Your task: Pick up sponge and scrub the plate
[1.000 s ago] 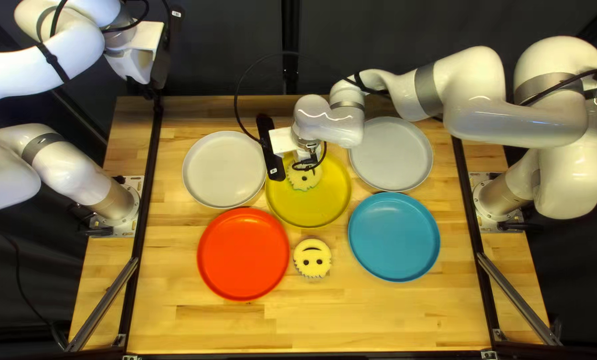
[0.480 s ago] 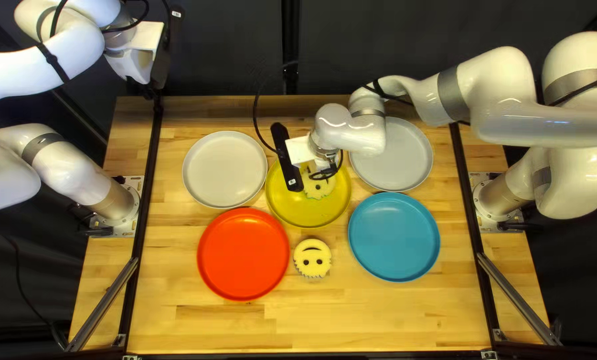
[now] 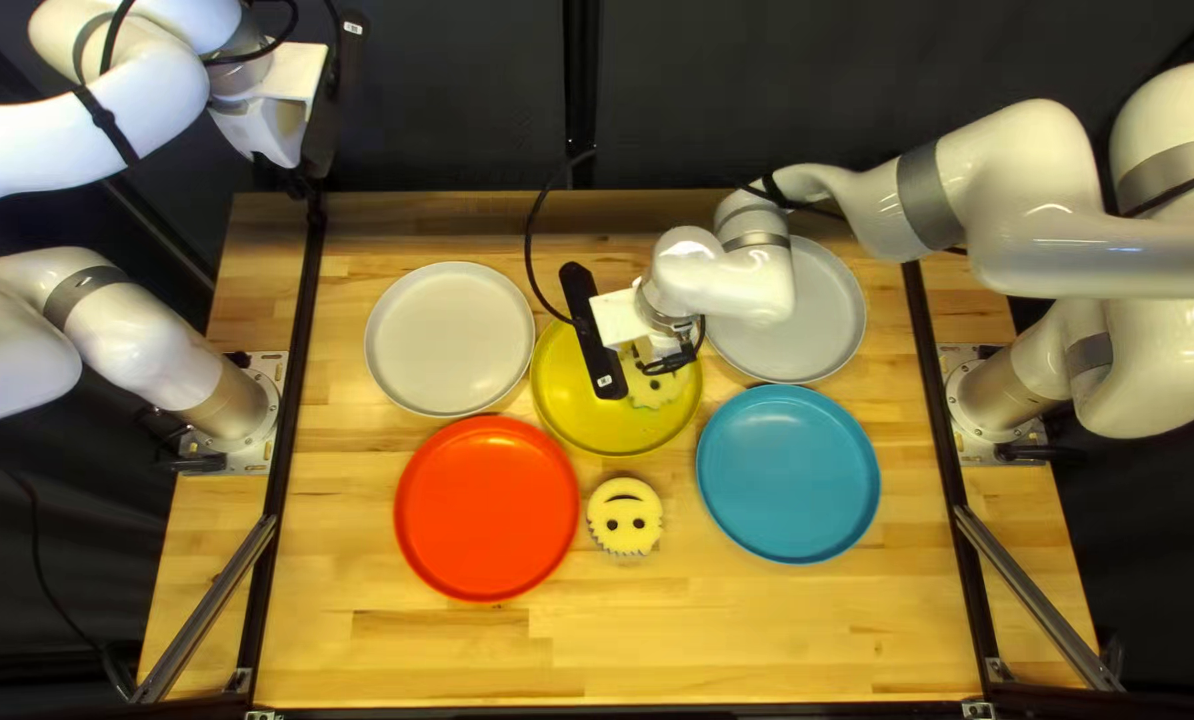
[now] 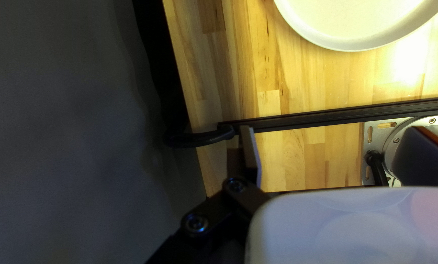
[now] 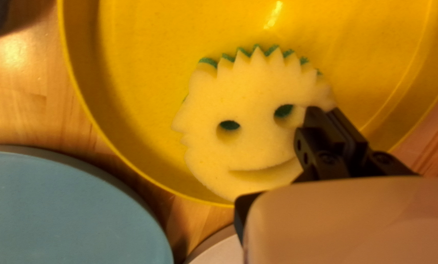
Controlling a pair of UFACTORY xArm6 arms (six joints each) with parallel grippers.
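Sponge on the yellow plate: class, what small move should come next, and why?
Probably slide the sponge with the right gripper across the yellow plate, away from the blue plate. The sponge's green layer faces down; it lies near the rim on the blue plate's side, leaving more plate uncovered beyond.

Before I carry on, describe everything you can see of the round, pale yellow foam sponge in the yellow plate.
The sponge looks like soft foam over a green layer, which shows behind its jagged, saw-toothed edge and through two eye holes. A curved smile is cut below them. It lies face up inside the round yellow plate, close to the rim. My black right gripper is at its edge beside one eye; I can't tell whether it has a hold, or whether the sponge lies fully flat.
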